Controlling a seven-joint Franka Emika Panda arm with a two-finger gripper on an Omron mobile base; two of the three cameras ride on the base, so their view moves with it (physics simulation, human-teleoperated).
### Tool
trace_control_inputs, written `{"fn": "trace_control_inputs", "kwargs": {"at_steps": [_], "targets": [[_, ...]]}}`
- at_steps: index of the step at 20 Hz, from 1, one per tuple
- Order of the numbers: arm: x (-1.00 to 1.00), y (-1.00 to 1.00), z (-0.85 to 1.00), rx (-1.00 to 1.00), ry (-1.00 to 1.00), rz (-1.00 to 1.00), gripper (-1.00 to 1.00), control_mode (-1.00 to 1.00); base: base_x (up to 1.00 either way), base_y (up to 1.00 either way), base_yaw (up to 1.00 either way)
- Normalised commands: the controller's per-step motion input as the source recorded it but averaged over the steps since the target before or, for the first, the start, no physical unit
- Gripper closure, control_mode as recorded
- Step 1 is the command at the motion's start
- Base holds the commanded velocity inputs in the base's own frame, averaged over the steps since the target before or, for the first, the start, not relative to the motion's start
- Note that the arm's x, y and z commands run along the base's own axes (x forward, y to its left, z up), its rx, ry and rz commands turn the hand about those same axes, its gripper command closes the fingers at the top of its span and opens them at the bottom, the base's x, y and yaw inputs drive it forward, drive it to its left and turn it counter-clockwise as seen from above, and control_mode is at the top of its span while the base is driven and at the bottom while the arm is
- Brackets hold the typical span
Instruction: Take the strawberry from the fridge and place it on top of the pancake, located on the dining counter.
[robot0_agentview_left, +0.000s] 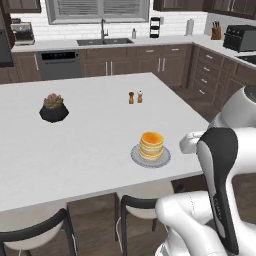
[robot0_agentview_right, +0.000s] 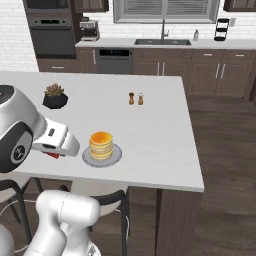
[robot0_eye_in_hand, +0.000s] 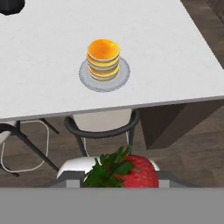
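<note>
My gripper (robot0_eye_in_hand: 127, 181) pinching strawberry (robot0_eye_in_hand: 131, 171), short of counter (robot0_eye_in_hand: 52, 65) near edge; pancake (robot0_eye_in_hand: 103, 58) on plate (robot0_eye_in_hand: 120, 78) by that edge.

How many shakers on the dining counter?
2. Both stand side by side near the far middle of the dining counter: the brown shaker on the left, the white-topped shaker right beside it, beyond the pancake stack. None seem hidden.

Red strawberry (robot0_eye_in_hand: 140, 174) with green leaves sits low in the hand view; pancake (robot0_agentview_left: 151, 144) stack rests on its plate near the dining counter's (robot0_agentview_left: 90, 135) front edge.
</note>
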Motion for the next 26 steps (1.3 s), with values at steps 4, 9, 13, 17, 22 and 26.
{"fn": "trace_control_inputs", "kwargs": {"at_steps": [4, 9, 13, 17, 22, 26], "targets": [[1.0, 0.47, 0.0, -0.05, 0.03, 0.0, 1.0, -1.0, 0.0, 0.0, 0.0], [1.0, 0.34, -0.09, -0.02, 0.0, 0.0, 1.0, -1.0, 0.0, 0.0, 0.0], [1.0, 0.03, -0.58, 0.0, 0.0, 0.0, 1.0, -1.0, 0.0, 0.0, 0.0], [1.0, -0.54, -0.5, 0.15, 0.0, 0.0, 1.0, -1.0, 0.0, 0.0, 0.0], [1.0, -0.48, -0.4, 0.16, 0.0, 0.02, 1.0, -1.0, 0.0, 0.0, 0.0], [0.95, 0.01, -0.35, 0.0, 0.0, 0.06, 1.0, -1.0, 0.0, 0.0, 0.0]]}}
